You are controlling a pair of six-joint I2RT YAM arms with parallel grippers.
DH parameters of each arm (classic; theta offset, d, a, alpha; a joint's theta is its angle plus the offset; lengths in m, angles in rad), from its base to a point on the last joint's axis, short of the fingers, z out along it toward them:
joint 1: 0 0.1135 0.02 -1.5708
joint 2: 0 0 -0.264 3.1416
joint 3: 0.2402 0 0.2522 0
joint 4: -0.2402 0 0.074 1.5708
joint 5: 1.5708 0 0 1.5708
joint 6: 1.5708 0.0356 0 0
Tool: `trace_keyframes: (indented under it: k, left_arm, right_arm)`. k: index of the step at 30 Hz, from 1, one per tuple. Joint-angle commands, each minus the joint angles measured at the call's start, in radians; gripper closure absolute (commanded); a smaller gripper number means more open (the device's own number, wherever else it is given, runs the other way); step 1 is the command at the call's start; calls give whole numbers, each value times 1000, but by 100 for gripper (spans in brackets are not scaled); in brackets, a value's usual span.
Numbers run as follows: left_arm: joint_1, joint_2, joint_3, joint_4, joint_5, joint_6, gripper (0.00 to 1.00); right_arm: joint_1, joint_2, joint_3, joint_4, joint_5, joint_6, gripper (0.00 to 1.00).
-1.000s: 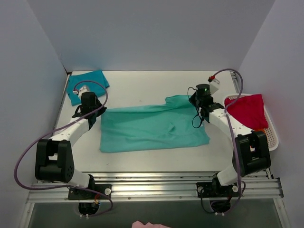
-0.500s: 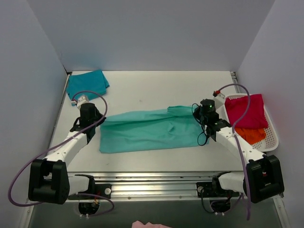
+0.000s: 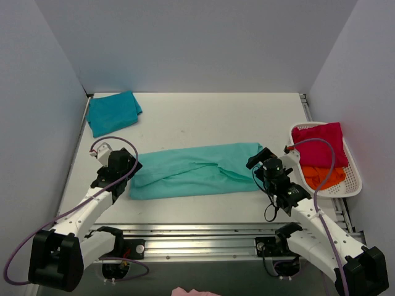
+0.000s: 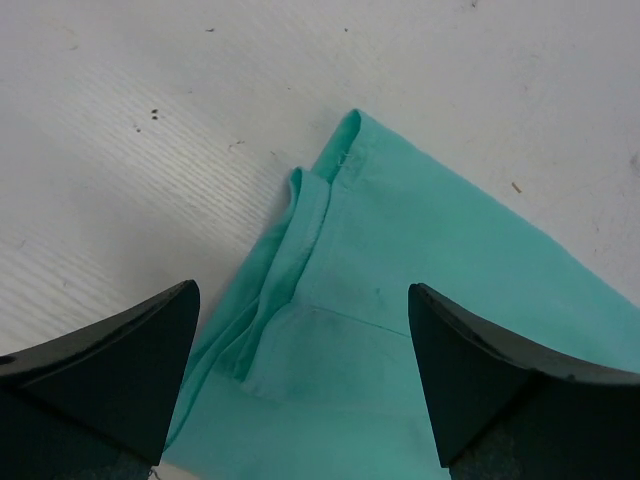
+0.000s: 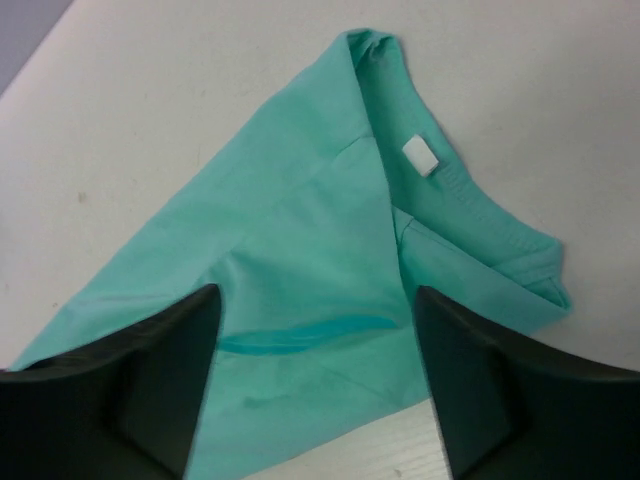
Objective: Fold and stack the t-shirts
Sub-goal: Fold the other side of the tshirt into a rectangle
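- The white surface (image 3: 203, 117) is carrying both t-shirts.
- The mint-green t-shirt (image 3: 197, 169) is lying as a long band running left to right between the arms.
- The teal-blue t-shirt (image 3: 112, 112) is sitting folded in the far-left corner.
- The left jaws are gaping over the band's left end and the right jaws over its collar end, both holding nothing.

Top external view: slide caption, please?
Left pincer and right pincer, both open, above the ends of a folded mint-green t-shirt.

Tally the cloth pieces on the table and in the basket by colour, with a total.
mint-green shirt: 1
teal-blue shirt: 1
red cloth, in the basket: 1
orange cloth, in the basket: 1
Total: 4
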Motion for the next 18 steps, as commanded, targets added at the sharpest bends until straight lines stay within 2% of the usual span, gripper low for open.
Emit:
trace_keyframes:
  k: [1,5,9,13,18]
  left_arm:
    - [-8,-64,31,-96,-123,-72,6]
    - [-8,-78,88,-111,-151,-64,6]
    - [-8,-40,154,-96,-164,-37,6]
    - [-8,24,211,-39,-163,8,6]
    - [-8,150,289,45,-122,62,5]
  right_arm:
    - [10,-63,2,-96,122,70,9]
    - [10,7,68,-101,151,65,5]
    - [12,134,125,-3,118,38,7]
    - [13,297,190,45,101,22,7]
    - [12,380,191,86,88,39,7]
